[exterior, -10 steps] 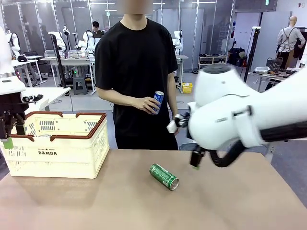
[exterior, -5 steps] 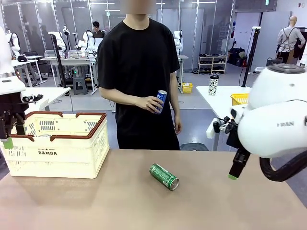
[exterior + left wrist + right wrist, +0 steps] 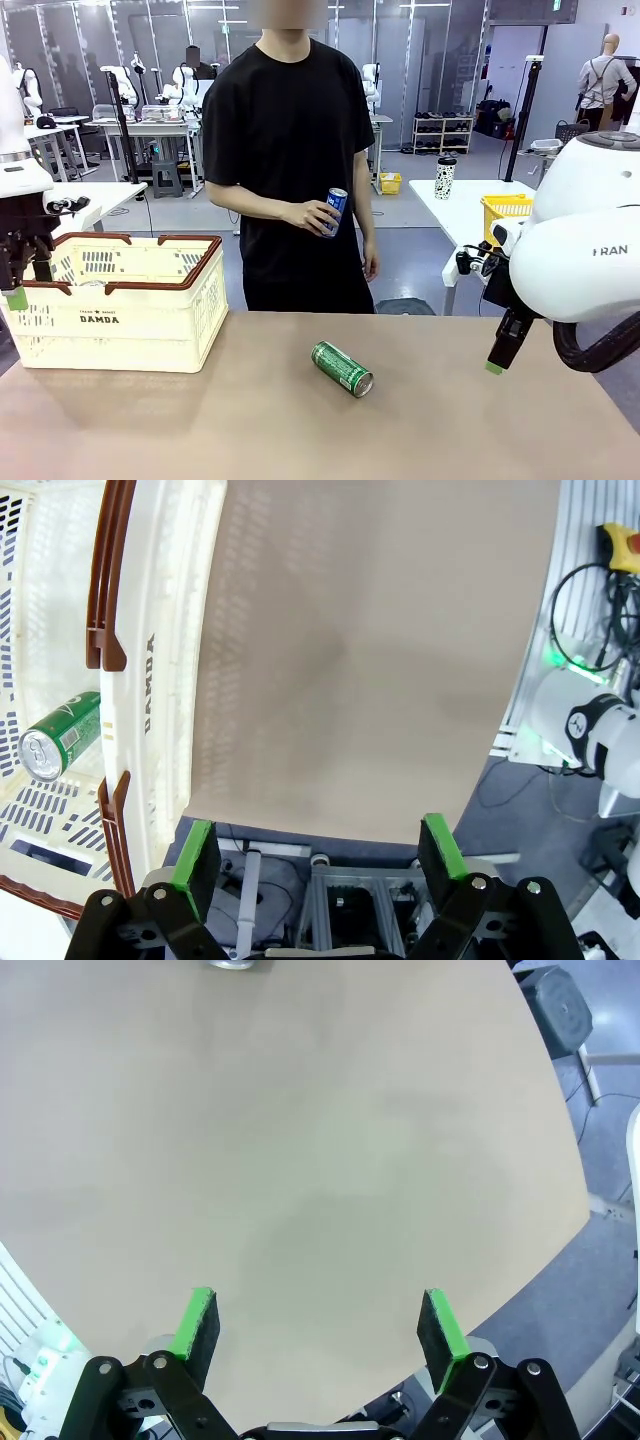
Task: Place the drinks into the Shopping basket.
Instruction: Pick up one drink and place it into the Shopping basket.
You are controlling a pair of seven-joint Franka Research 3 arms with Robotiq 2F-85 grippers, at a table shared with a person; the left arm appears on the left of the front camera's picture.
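Note:
A green can (image 3: 342,368) lies on its side in the middle of the tan table; its end (image 3: 235,964) peeks in at the top of the right wrist view. The person at the far side holds a blue can (image 3: 335,210) at waist height. The cream Shopping basket (image 3: 150,320) with a brown rim stands at the left, and another green can (image 3: 60,735) lies inside it. My left gripper (image 3: 28,285) hangs open at the basket's left end, its pads (image 3: 193,855) wide apart. My right gripper (image 3: 497,358) hovers open above the table's right part, to the right of the lying can.
A side table at the back right carries a yellow mesh basket (image 3: 505,207) and a spotted tumbler (image 3: 445,177). The basket's wall (image 3: 160,680) runs down the left of the left wrist view, with bare tabletop (image 3: 370,660) beside it. The table's rounded edge (image 3: 560,1140) is close to my right gripper.
My right arm has swung from the middle of the table to the right, away from the green can. The left arm, the basket and the cans have stayed put.

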